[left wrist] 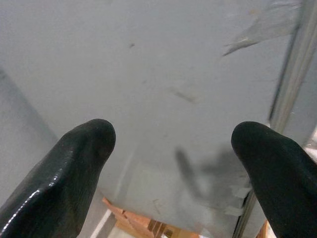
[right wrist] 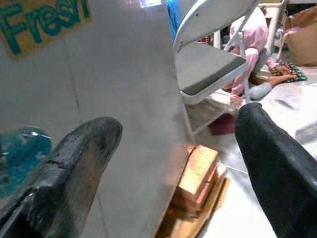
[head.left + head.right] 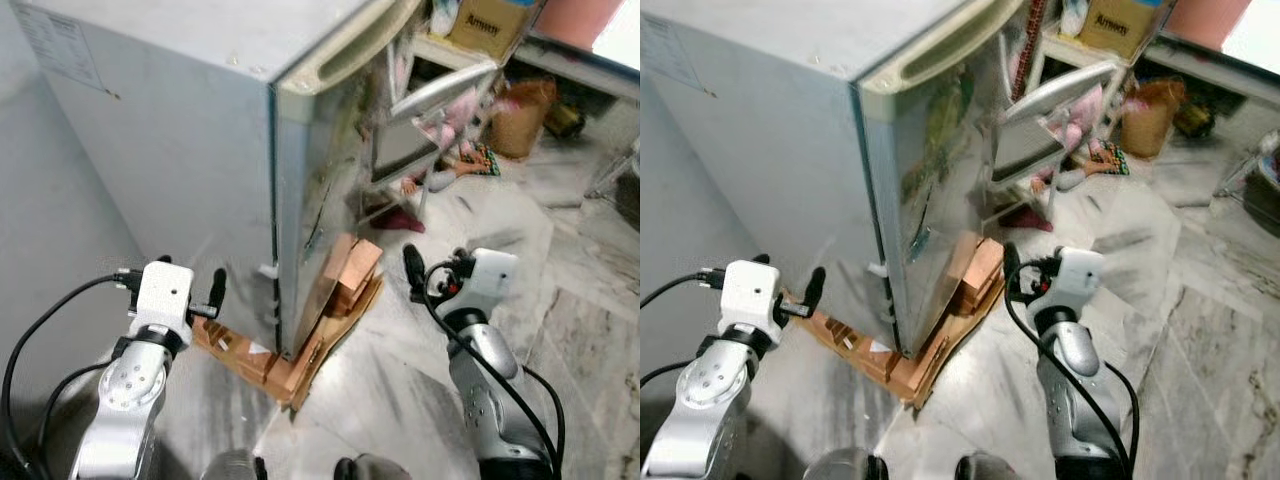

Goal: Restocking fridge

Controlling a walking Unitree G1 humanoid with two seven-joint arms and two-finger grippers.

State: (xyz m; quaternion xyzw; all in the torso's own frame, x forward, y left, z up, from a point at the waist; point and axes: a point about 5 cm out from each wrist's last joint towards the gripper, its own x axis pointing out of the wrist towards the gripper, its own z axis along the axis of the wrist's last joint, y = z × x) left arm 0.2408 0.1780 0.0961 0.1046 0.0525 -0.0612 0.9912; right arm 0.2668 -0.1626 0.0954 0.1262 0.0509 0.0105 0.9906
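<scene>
Left pincer (image 3: 214,292): up at the fridge's bare grey side wall, fingers (image 1: 74,163) spread wide, nothing between them.
Fridge (image 3: 180,150): right in front, silver-grey, door shut, its corner edge pointing at the robot; a long pale handle (image 3: 345,55) runs along the top of the door.
Wooden blocks (image 3: 345,275): stacked under the fridge's base, on flattened cardboard (image 3: 300,375) spread over the marble floor (image 3: 400,380).
Right pincer (image 3: 412,262): raised just off the door face, jaws wide apart and empty; a "Fresh" sticker (image 2: 42,20) sits on the door ahead of it.
Folding chair (image 2: 210,64): grey metal, just beyond the fridge's door side.
Person (image 2: 250,44): in pink, sitting low on the floor behind the chair.
Cardboard box (image 3: 490,25): up on a shelf at the far right.
</scene>
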